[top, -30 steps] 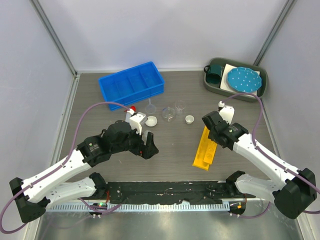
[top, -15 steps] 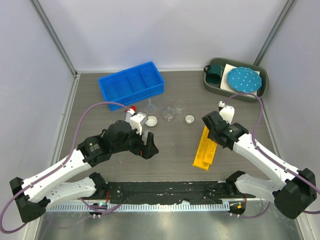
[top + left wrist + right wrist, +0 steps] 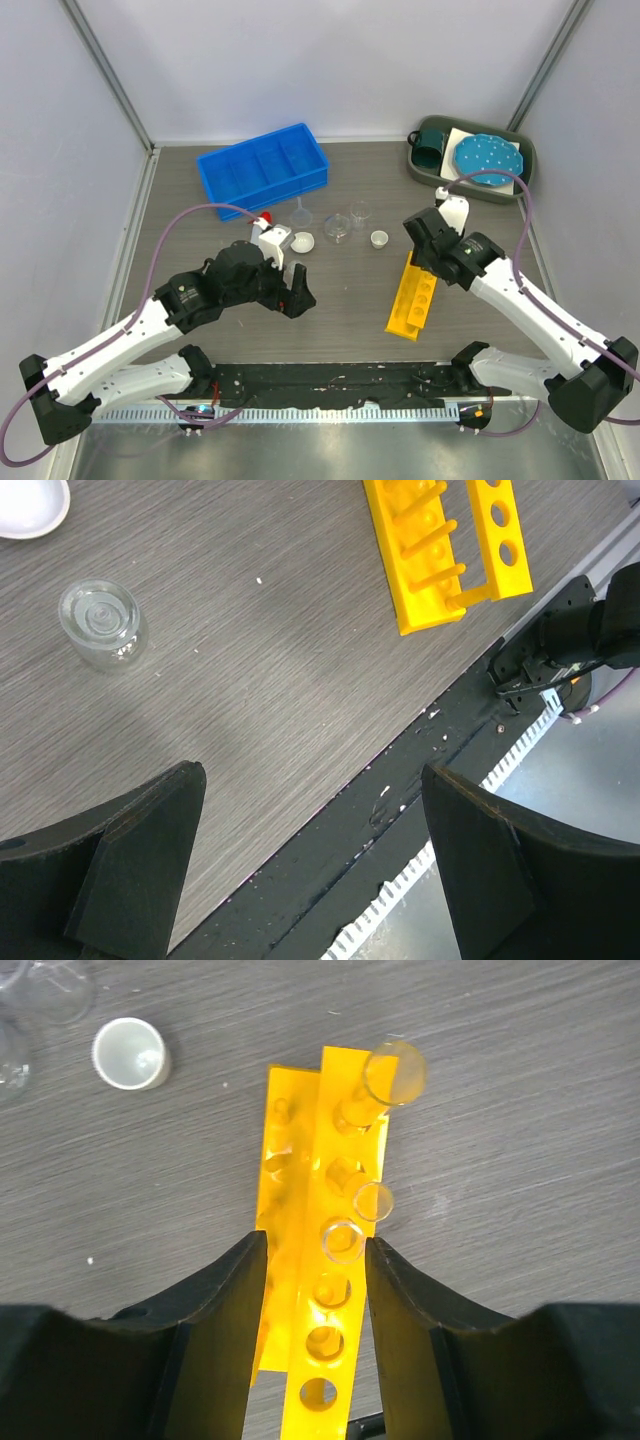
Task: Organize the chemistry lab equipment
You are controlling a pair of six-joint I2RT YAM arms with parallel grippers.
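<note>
At far left we see a blue plastic divided bin lying at a slant near the back wall. Just nearer stands the white squeeze bottle with red nozzle, its nozzle on the side toward the bin and its body partly hidden by the left arm. The left gripper hovers over bare tabletop with its jaws spread wide and nothing between them.

Right of the bottle, in a loose row, come a small clear funnel, a small white round dish, a small clear glass vessel, a clear glass beaker and a small white cup, all apart from each other.

The yellow holed tube rack lies with its long axis running near to far, its far end leaning slightly right. Three clear glass tubes sit in its holes toward the far end. The right gripper hovers above the rack with its fingers partly open.

At far right, a grey-green tray holds a teal mug and a blue white-dotted plate.
</note>
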